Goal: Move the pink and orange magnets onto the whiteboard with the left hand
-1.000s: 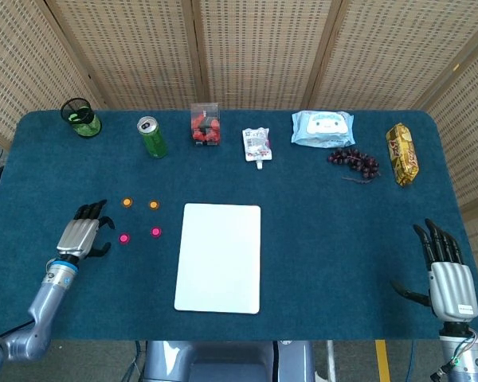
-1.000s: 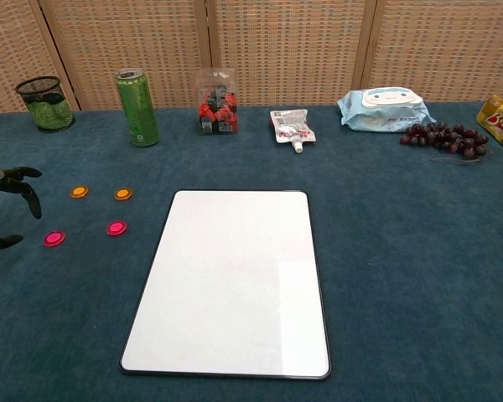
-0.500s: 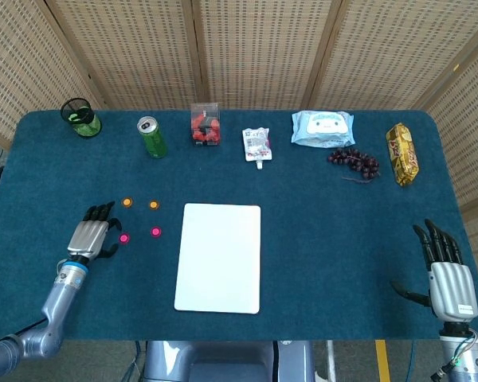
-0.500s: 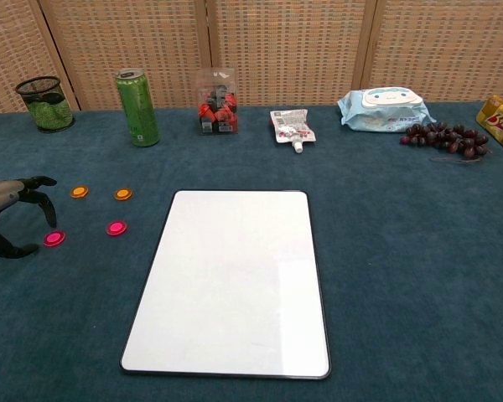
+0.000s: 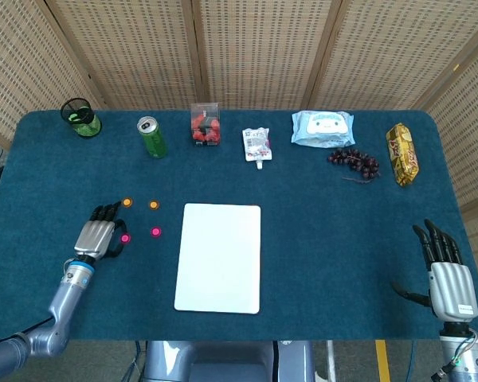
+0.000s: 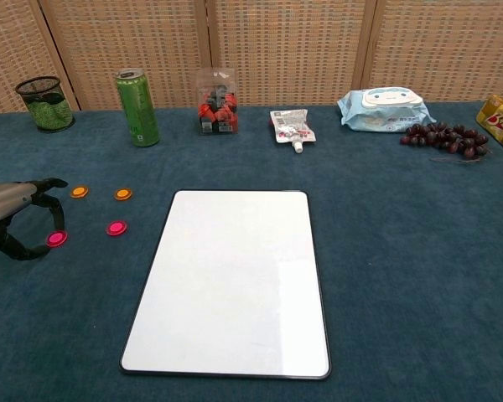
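Your left hand point(image 6: 12, 219) sits low over the blue table point(image 5: 319, 239), fingers curved around the nearer pink magnet point(image 6: 57, 239): a finger arches over its far side and the thumb curls in from the near side. You cannot tell whether the fingertips actually touch it, so the grasp is unclear. The 2nd pink magnet point(image 6: 116, 227) lies just beyond the fingertips, toward the whiteboard point(image 6: 235, 276). The 2 orange magnets point(image 6: 80, 191) point(image 6: 122, 194) sit a little farther from you than the hand, both on the cloth. The whiteboard lies flat well off to the hand's right side, with nothing on it. None of the 4 magnets is on the board.

Your right hand point(image 5: 448, 274) is held well above the near right edge of the table, fingers spread apart and holding nothing, well away from the board.
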